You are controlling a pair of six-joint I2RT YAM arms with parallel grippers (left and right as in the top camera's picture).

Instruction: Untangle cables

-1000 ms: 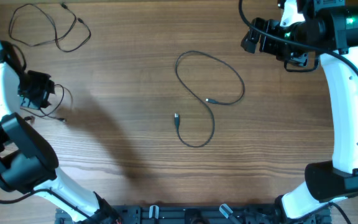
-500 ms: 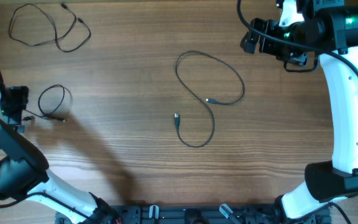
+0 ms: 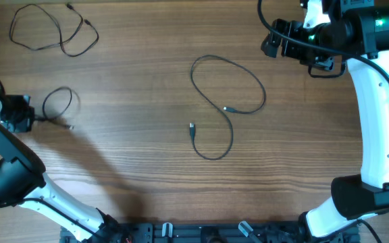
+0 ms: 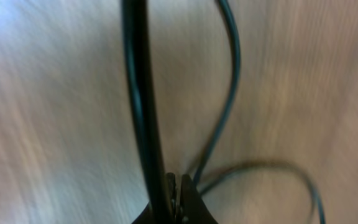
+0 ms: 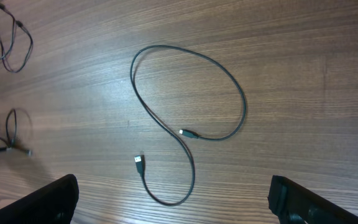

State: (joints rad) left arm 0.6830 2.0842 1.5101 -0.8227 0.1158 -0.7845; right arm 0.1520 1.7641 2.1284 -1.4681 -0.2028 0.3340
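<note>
Three thin black cables lie apart on the wooden table. One makes a large loop [image 3: 229, 94] in the middle with both plug ends free; it also shows in the right wrist view [image 5: 191, 93]. A second [image 3: 53, 32] lies at the far left corner. A third forms a small loop [image 3: 61, 104] at the left edge. My left gripper [image 3: 27, 118] is shut on this cable's tail; in the left wrist view the jaws [image 4: 179, 186] pinch the cord [image 4: 229, 93]. My right gripper [image 3: 275, 44] is open and empty, high at the far right [image 5: 176, 208].
The table's left edge is right beside my left gripper. The right arm's white body [image 3: 377, 121] runs along the right side. The small loop [image 5: 14, 127] and the corner cable [image 5: 8, 43] show at the left of the right wrist view.
My left gripper has moved left toward the table edge and closed on the small cable; its loop now lies free of the gripper. The right arm and the other two cables have not moved.
</note>
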